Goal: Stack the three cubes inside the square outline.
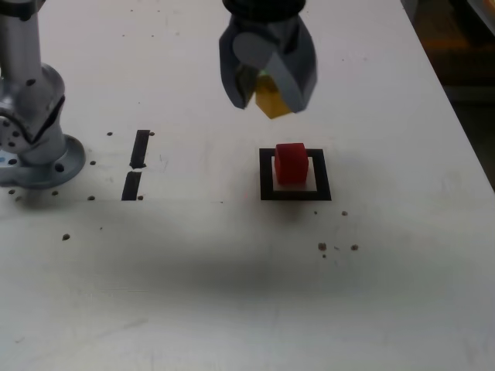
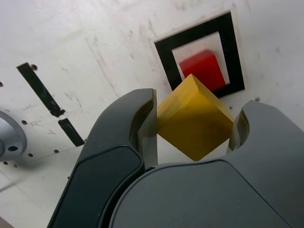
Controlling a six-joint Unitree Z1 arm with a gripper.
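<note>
White bench point(image 1: 232, 294), bare up front. Red cube point(image 1: 291, 163) sits inside black square outline point(image 1: 267, 174), touching nothing else. Behind and above it, tool point(image 1: 268, 97) hangs in air clamped on yellow cube point(image 1: 271, 102), cube tilted corner-down. Two tape strips point(image 1: 136, 166) toward exterior view's left, arm base point(image 1: 35, 147) beyond them.

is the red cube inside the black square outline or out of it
Inside: the small red cube sits on the pale centre framed by the black tape square outline, border visible all round it.
</note>
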